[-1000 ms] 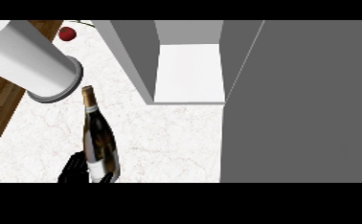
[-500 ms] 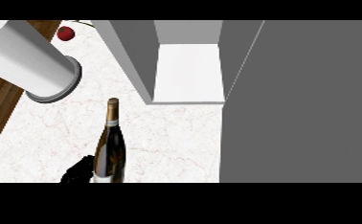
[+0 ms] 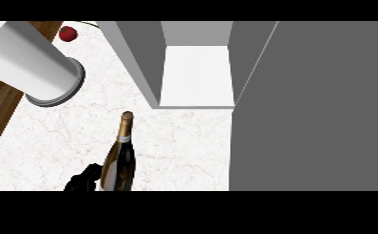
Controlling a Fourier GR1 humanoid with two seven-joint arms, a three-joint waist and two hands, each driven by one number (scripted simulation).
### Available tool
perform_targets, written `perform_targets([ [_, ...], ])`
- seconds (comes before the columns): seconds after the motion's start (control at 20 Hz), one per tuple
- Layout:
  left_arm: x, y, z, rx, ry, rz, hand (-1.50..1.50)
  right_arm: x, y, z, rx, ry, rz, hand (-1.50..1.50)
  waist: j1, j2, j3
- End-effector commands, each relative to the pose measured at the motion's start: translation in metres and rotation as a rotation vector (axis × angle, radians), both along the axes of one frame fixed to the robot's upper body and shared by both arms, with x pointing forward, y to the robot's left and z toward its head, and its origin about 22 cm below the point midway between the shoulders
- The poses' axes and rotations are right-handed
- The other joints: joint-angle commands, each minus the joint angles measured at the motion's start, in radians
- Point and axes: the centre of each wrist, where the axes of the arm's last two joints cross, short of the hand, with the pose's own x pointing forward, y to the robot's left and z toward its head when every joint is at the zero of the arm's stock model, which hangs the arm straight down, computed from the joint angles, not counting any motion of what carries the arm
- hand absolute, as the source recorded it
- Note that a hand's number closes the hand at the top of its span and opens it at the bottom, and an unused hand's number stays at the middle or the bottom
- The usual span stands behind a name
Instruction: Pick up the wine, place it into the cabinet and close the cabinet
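Wine bottle [image 3: 120,159] shifted right, more upright; robot hand [image 3: 83,179] curled round its base.

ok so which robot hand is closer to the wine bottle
Left. The left robot hand is curled on the wine bottle at its lower left. The right robot hand is out of view.

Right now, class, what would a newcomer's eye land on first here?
First the wine bottle near the lower edge, black fingers curled at its left side. Next the open cabinet at top centre, its white shelf bare, and a big grey cylinder at upper left.
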Motion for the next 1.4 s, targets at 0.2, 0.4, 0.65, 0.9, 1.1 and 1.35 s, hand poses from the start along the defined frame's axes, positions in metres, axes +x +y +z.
perform_targets([
  [0.2, 0.012, -0.027, 0.042, -0.07, -0.125, -0.074, 1.5, 0.007, -0.006, -0.001, 0.022, 0.025, -0.002, -1.5, 0.002, 0.002, -0.006],
  [0.4, 0.019, -0.036, 0.079, -0.073, -0.131, -0.101, 1.5, 0.017, 0.009, -0.003, -0.014, 0.014, 0.0, -1.5, 0.006, 0.002, -0.006],
  [0.65, 0.031, -0.068, 0.114, -0.097, -0.157, -0.113, 1.5, 0.002, 0.0, -0.011, -0.005, 0.02, 0.0, -1.5, -0.001, 0.002, -0.006],
  [0.9, 0.042, -0.076, 0.136, -0.072, -0.194, -0.105, 1.5, 0.0, -0.002, -0.001, -0.001, 0.018, 0.01, -1.5, -0.003, 0.002, -0.007],
  [1.1, 0.056, -0.095, 0.187, -0.081, -0.22, -0.071, 1.5, 0.005, -0.004, 0.005, 0.005, 0.02, -0.005, -1.5, -0.002, 0.002, -0.006],
  [1.35, 0.1, -0.127, 0.211, -0.083, -0.189, -0.101, 1.5, 0.004, -0.008, -0.011, 0.004, 0.036, 0.008, -1.5, -0.014, 0.004, -0.006],
])
